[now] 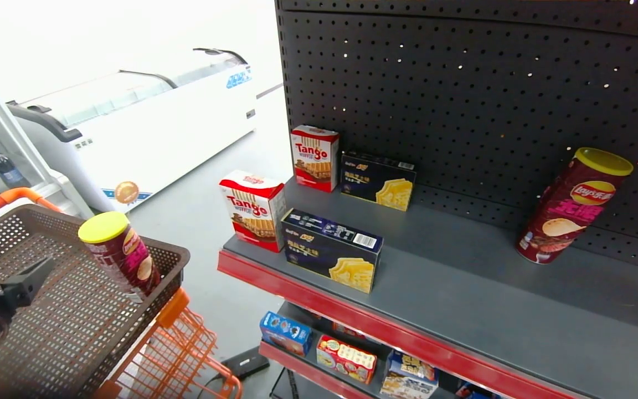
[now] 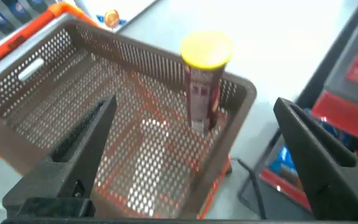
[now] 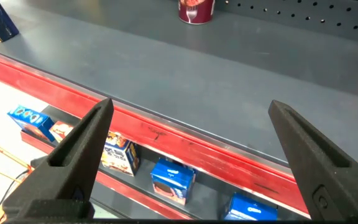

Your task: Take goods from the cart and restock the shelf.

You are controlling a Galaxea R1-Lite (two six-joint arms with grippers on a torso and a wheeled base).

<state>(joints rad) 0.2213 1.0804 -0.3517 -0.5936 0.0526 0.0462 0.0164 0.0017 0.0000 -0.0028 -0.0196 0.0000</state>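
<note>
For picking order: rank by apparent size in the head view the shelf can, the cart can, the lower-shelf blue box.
Largest: shelf can.
Next: cart can, seemingly the same product, so distance may explain it.
Smallest: blue box.

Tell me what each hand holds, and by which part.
Nothing: left hand open over the brown perforated basket, right hand open before the grey shelf.

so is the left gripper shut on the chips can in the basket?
No, the left gripper is open with its fingers wide apart, and the chips can stands untouched in a corner of the basket, beyond them.
</note>
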